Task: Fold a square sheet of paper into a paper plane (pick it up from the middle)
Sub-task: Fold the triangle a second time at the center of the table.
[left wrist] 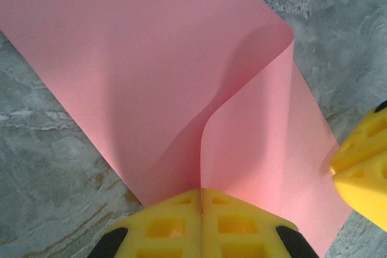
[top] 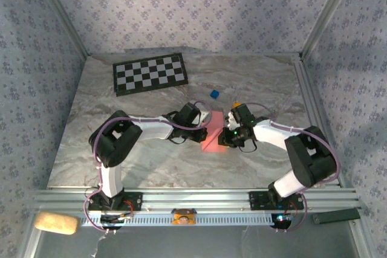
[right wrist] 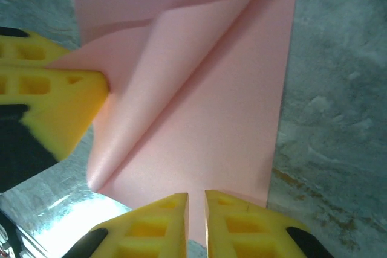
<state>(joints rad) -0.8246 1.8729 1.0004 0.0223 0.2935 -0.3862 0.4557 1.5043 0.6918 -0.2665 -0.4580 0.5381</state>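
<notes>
Left hand [left wrist: 201, 202] pinches the curled-up sheet [left wrist: 121, 58]. Right hand [right wrist: 196, 203] is narrow, the sheet's edge at its fingertips.

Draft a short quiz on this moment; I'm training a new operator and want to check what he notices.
1. True or false: the sheet lies flat on the table.
2. What colour is the small cube on the table?
3. The left tool is: A wide open; B shut on the sheet's edge; C shut on the cube.
Key: 1 false, one side curls up and over; 2 blue; 3 B.
</notes>
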